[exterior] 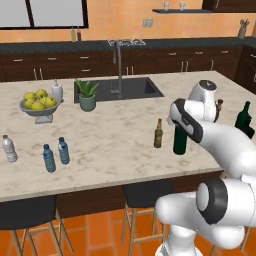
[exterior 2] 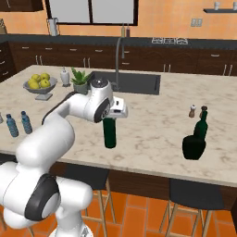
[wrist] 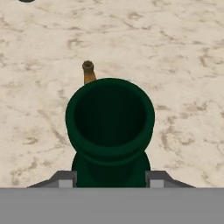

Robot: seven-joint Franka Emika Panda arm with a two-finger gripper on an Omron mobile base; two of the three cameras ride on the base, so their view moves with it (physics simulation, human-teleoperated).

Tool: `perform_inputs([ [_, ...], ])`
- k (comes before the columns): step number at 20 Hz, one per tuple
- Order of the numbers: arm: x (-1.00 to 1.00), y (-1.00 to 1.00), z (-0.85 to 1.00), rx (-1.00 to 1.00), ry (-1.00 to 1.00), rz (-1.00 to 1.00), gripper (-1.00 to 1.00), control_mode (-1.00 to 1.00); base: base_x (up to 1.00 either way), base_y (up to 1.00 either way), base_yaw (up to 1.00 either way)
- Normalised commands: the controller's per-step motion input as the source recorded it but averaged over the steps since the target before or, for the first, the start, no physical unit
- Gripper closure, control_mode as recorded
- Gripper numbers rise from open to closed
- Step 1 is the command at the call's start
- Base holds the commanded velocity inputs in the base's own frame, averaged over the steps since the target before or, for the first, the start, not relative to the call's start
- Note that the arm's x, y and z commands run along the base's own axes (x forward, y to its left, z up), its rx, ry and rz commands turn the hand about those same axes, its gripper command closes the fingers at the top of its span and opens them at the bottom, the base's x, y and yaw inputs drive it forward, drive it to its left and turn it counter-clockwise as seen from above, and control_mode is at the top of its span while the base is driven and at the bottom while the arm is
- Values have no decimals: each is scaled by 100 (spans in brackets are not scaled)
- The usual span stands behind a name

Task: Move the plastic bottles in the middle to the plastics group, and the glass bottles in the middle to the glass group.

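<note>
The tall green wine bottle [exterior 2: 109, 133] stands upright on the marble surface [exterior: 110, 130], near its front edge and roughly midway along. The tool [wrist: 109, 179] sits over its neck, one finger on each side. The fingers look close against the glass, so I judge them gripping or about to grip, but I cannot tell whether contact is made. Taking it high on the neck, from straight above, probably suits a lift that keeps it vertical.

The hand view looks down the open mouth and shows the brown amber bottle [exterior: 158, 134] just beyond it. In the left base view the amber bottle stands just beside the green one, with three small plastic bottles [exterior: 49, 158] well away at the left. In the right base view the glass group [exterior 2: 194, 141] waits at the right end, in front of the shakers [exterior 2: 192, 111].
</note>
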Motion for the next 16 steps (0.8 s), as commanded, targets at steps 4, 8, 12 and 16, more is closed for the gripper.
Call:
perform_inputs([
  [4, 0, -78, 12, 0, 9, -4, 100, -100, 0, 0, 0],
  [8, 0, -80, 1, 0, 3, -4, 100, -100, 0, 0, 0],
  [12, 0, -58, -1, 0, -2, -1, 100, -100, 0, 0, 0],
  [16, 0, -41, 0, 1, -16, 0, 100, -100, 0, 0, 0],
])
